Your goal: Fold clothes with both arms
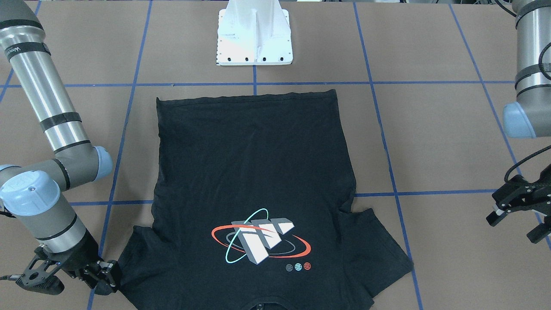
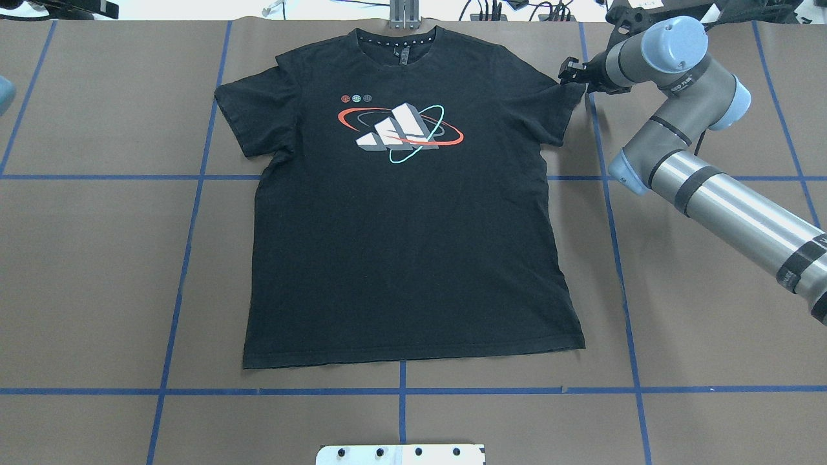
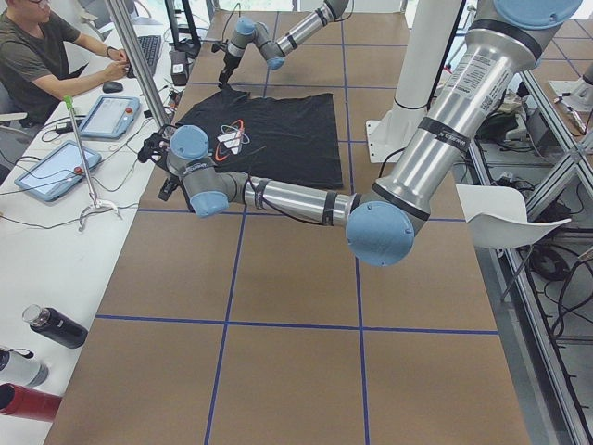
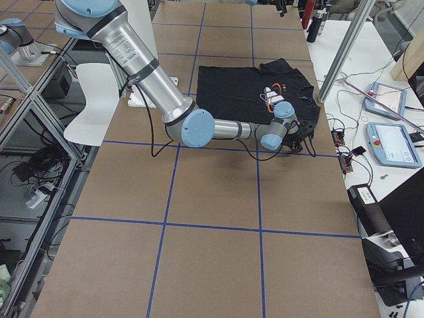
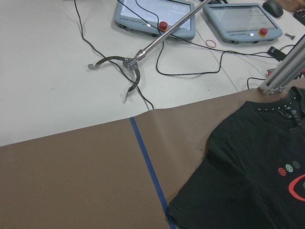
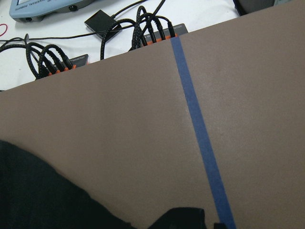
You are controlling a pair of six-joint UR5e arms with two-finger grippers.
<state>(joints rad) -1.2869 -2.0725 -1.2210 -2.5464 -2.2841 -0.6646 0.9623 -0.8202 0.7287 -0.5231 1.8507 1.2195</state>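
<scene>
The black T-shirt [image 2: 407, 245] lies flat and print-up on the brown table, collar at the far edge and hem toward the robot base. It also shows in the front view [image 1: 258, 172]. My right gripper [image 1: 105, 277] sits low at the outer edge of the shirt's right-hand sleeve [image 2: 568, 72], and its fingers look open and hold nothing. The right wrist view shows the sleeve's black cloth [image 6: 28, 191] and bare table. My left gripper [image 1: 516, 228] hangs open, well clear of the other sleeve. The shirt [image 5: 257, 162] fills the corner of the left wrist view.
The white pedestal base [image 1: 254, 38] stands near the hem. Blue tape lines [image 2: 400, 391] grid the table. Beyond the far edge are control tablets [image 5: 152, 16], a metal grabber tool [image 5: 128, 64], cables [image 6: 52, 59] and a seated person [image 3: 37, 56].
</scene>
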